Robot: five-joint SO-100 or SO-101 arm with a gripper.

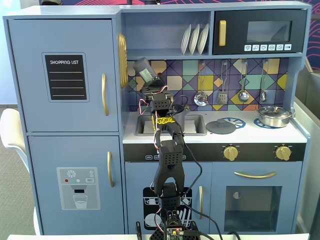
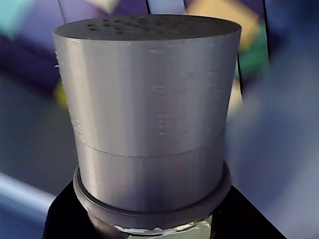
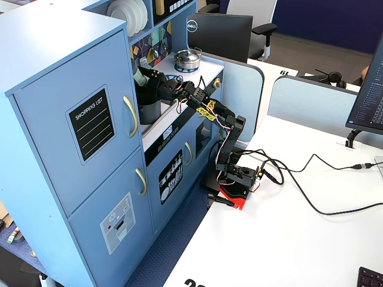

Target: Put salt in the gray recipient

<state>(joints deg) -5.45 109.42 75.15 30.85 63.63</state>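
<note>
Surface finishes in the toy kitchen scene.
The salt (image 2: 149, 114) fills the wrist view as a matt gray body with fine horizontal ridges, like layered printed plastic, and a faint seam line; small holes dot its flat top. In a fixed view the lidded pan (image 1: 273, 116) and the hanging ladles (image 1: 201, 98) look like shiny polished metal, while the flat lid (image 1: 221, 126) is dull gray. The cabinet (image 1: 65, 60) has a smooth, satin blue painted finish with glossy gold handles (image 1: 104, 94); the arm (image 1: 169, 165) is matt black plastic.
</note>
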